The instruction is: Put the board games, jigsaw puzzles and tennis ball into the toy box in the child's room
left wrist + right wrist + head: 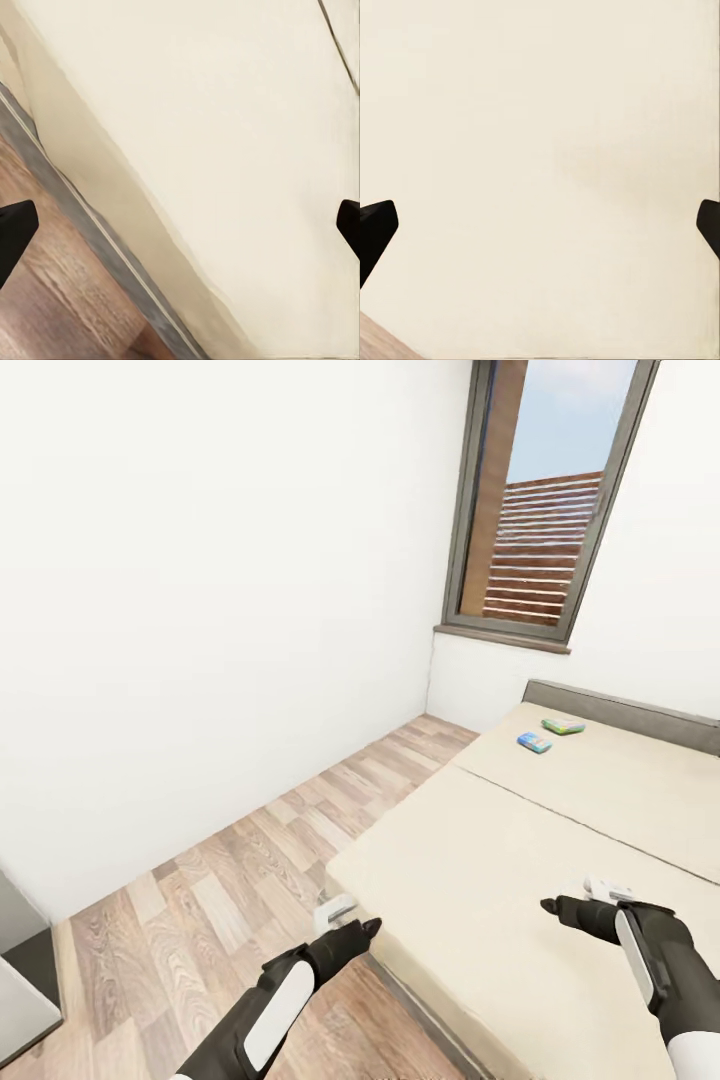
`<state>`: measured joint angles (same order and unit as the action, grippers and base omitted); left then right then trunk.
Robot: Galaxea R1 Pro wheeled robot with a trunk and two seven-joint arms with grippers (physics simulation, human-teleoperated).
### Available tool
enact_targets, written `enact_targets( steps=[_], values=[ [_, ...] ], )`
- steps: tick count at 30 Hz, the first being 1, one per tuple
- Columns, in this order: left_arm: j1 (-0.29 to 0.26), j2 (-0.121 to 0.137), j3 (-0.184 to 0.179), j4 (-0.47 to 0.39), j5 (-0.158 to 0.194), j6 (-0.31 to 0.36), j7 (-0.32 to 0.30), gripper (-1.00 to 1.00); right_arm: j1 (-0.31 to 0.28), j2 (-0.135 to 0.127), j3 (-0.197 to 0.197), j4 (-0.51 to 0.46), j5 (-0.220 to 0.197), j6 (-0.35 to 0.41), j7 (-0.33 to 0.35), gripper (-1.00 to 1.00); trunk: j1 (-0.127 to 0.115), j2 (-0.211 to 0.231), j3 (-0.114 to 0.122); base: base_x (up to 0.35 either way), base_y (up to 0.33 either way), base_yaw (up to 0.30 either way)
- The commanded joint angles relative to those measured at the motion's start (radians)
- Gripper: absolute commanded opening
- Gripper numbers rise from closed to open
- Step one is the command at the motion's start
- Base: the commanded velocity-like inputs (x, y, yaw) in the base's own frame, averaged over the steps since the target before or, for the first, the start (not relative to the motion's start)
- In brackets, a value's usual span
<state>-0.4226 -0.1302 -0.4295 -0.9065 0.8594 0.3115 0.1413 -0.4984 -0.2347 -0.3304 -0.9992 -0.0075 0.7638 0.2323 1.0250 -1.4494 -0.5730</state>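
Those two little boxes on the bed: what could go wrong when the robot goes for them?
The two game boxes lie far up the bed near the headboard, well beyond both open grippers, left and right. Reaching from here may fall short. The boxes lie close together, so grabbing one could knock the other.

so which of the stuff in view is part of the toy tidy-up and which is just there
Job:
- blue board game on the bed
- green-white board game beside it
- left gripper and right gripper, both open

Just there:
- window
- wooden floor
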Motion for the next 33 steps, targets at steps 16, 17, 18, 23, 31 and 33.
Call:
enact_targets(
  steps=[16,17,18,23,31,33],
  values=[
    [0.039,0.021,0.0,-0.074,0.006,0.0,0.008,1.0,0.001,0.0,-0.008,-0.02,0.0,0.006,0.004,1.0,0.0,-0.001,-0.01,0.0,0.0,-0.257],
    [0.04,0.022,0.0,-0.076,0.006,0.0,0.007,1.0,0.001,0.0,-0.008,-0.02,0.0,0.006,0.004,1.0,0.0,-0.001,-0.011,0.0,0.0,-0.257],
    [0.04,0.022,0.0,-0.076,0.006,0.0,0.007,1.0,0.001,0.0,-0.008,-0.02,0.0,0.006,0.004,1.0,0.0,-0.001,-0.012,0.0,0.0,-0.257],
    [0.042,0.023,0.0,-0.079,0.007,0.0,0.004,1.0,0.001,0.0,-0.008,-0.021,0.0,0.006,0.004,1.0,0.0,-0.001,-0.015,0.0,0.0,-0.257],
    [0.043,0.024,0.0,-0.082,0.009,0.0,0.001,1.0,0.002,0.001,-0.008,-0.021,0.001,0.005,0.004,1.0,0.0,-0.001,-0.018,0.0,0.0,-0.194],
    [0.043,0.024,0.0,-0.082,0.011,0.001,0.001,1.0,0.003,0.002,-0.007,-0.019,0.002,0.005,0.004,1.0,0.0,-0.001,-0.019,0.0,0.0,-0.096]
  ],
)
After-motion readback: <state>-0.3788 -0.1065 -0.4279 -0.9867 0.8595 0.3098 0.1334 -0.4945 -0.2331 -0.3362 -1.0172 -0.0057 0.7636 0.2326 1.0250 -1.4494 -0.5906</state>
